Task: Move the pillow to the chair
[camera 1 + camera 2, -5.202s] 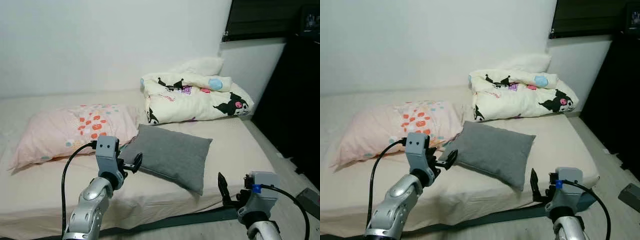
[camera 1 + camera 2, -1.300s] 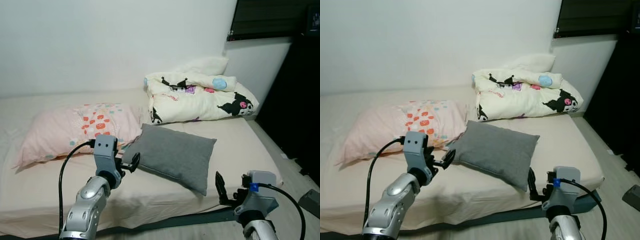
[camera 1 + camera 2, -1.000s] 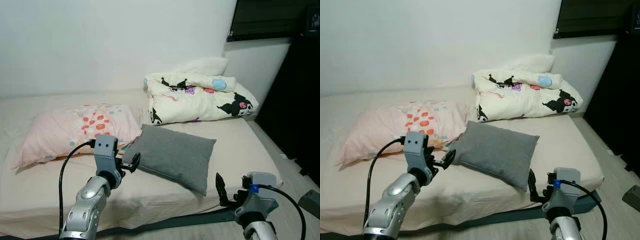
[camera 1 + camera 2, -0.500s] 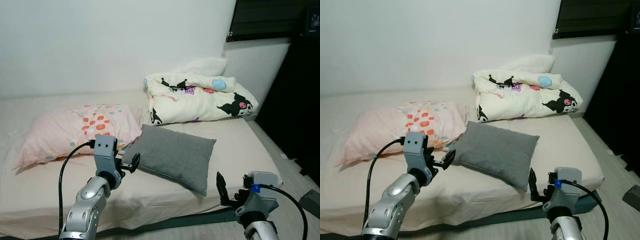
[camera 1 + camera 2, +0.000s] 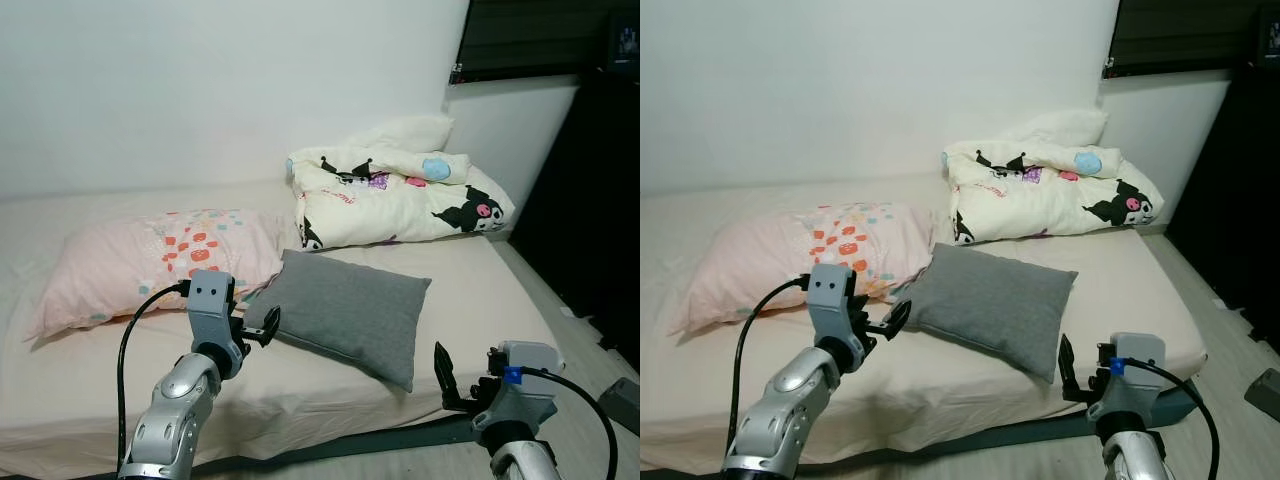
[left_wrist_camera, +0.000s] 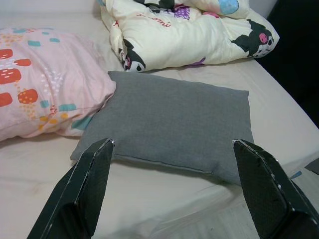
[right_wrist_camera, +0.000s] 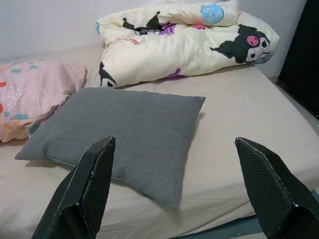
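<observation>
We see a grey pillow (image 5: 350,313) lying flat on the bed (image 5: 480,290), near its front edge, one corner tucked against a pink pillow (image 5: 140,262) printed with red and blue spots. Behind the grey pillow, against the white wall (image 5: 200,90), sits a folded cream comforter (image 5: 395,195) with black cartoon characters, and a plain white pillow (image 5: 410,132) rests behind it.

Our left gripper (image 5: 262,328) is raised in front of us, just short of the grey pillow's near left corner and not touching it. In the left wrist view its two black fingers (image 6: 82,191) stand wide apart, released, with the grey pillow framed between them and nothing held.

Our right gripper (image 5: 442,375) hangs lower, off the front edge of the bed and to the right of the grey pillow. In the right wrist view its fingers (image 7: 87,186) are likewise spread wide and empty, looking across the grey pillow toward the comforter.

To the right of the bed stands dark furniture (image 5: 590,200), and a dark window blind (image 5: 520,35) hangs above the far corner.
</observation>
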Robot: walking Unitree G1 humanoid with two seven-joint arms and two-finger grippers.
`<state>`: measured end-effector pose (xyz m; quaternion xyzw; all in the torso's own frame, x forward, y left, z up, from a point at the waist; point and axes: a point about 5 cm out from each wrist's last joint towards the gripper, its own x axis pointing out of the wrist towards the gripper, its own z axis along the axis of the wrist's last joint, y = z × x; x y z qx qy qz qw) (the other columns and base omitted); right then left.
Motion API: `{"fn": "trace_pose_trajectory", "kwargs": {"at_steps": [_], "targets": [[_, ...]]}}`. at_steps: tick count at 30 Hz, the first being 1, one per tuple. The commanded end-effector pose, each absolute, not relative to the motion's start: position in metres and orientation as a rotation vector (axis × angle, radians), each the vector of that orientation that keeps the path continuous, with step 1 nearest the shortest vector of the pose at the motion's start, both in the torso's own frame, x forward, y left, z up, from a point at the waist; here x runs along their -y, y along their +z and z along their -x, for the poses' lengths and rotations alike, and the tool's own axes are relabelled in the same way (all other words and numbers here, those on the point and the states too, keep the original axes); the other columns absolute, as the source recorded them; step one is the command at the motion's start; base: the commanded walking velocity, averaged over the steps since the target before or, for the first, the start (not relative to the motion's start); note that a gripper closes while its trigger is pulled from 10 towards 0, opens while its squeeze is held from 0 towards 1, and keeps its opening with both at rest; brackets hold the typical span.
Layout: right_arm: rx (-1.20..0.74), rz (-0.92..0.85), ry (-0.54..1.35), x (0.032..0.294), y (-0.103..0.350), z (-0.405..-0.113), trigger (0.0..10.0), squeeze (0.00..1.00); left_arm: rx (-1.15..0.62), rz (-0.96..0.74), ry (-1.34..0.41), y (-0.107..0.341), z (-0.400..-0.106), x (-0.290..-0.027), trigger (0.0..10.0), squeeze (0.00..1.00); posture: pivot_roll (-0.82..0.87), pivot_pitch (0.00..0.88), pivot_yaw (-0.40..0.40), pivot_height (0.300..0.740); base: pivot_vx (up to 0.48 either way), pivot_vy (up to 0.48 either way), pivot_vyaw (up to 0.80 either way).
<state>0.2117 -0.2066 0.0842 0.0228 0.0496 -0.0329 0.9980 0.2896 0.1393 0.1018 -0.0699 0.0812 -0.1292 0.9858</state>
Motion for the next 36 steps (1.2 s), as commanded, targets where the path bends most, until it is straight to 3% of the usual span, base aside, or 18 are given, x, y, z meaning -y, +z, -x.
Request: {"fn": "trace_pose_trajectory", "kwargs": {"at_steps": [1,36], "targets": [[-0.105,-0.050,-0.062,0.2047,0.0851,-0.2124,10.0,0.00,-0.166,0.152,-0.252,0.1013,-0.2899,-0.1410,10.0,0.00,-0.06,0.033,0.039,0.740,0.000,0.000,0.00],[-0.105,-0.048,-0.060,0.2058,0.0893,-0.2114,10.0,0.00,-0.162,0.161,-0.254,0.1053,-0.2905,-0.1397,10.0,0.00,-0.07,0.064,0.040,0.740,0.000,0.000,0.00]]}}
